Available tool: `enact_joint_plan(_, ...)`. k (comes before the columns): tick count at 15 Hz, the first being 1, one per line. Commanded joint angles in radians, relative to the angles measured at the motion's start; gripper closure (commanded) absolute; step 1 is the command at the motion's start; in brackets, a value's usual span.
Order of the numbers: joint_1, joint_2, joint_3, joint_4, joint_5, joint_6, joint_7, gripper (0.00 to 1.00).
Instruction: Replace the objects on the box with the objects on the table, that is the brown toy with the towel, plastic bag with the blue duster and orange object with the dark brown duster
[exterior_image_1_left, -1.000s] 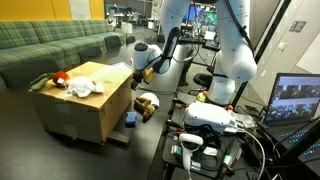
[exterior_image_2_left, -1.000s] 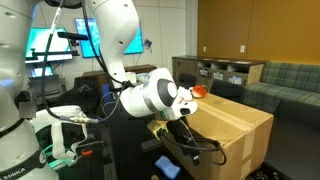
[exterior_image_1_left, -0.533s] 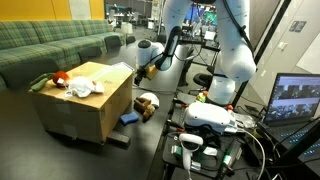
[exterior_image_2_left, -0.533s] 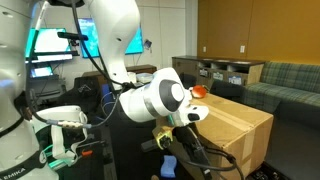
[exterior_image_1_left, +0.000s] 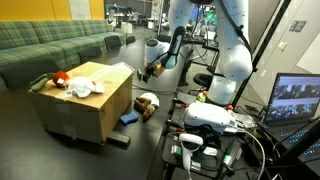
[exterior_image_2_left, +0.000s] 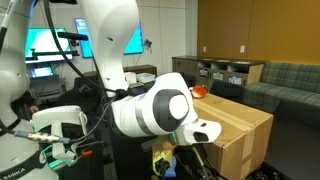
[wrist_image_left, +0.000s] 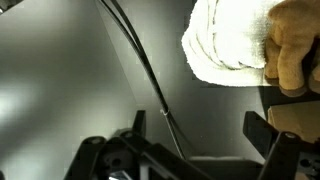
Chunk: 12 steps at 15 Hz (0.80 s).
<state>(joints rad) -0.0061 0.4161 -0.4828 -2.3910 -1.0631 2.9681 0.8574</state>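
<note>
Hanging in the air above the dark bench (exterior_image_1_left: 150, 135), off the near corner of the box (exterior_image_1_left: 85, 110), the pincer (exterior_image_1_left: 151, 71) has its jaws spread wide with nothing between them. In the wrist view the two fingers (wrist_image_left: 272, 135) stand well apart at the bottom edge, with bare grey bench, a thin black cable and a dark block with a pale edge in the gap. Ahead of the pincer and off to one side in that view lies the towel (wrist_image_left: 228, 45), a bunched white cloth. The brown toy (wrist_image_left: 295, 45) sits pressed against its far edge and is partly cut off by the frame. In an exterior view both lie on the bench below the pincer, the towel (exterior_image_1_left: 145, 98) and the brown toy (exterior_image_1_left: 149, 109) touching each other close to the box's side. The blue duster (exterior_image_1_left: 130, 118) lies flat just beside them at the foot of the box. A darker flat block, the dark brown duster (exterior_image_1_left: 118, 140), lies further out from the pincer on the same surface. Up on the box top, well away from the pincer, rest the crinkled white plastic bag (exterior_image_1_left: 85, 88) and, beyond it, the orange object (exterior_image_1_left: 58, 78). In an exterior view the arm's big white wrist hides most of the pincer, and the orange object (exterior_image_2_left: 200, 92) shows behind it on the box.
</note>
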Motion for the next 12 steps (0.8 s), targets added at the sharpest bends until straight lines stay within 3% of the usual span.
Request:
enact_joint_plan(1, -0.083, 0.006, 0.057, -0.037, 0.061, 0.067, -0.091, 0.0)
enact_joint_plan(12, -0.296, 0.086, 0.287, -0.054, 0.148, 0.09, -0.261, 0.0)
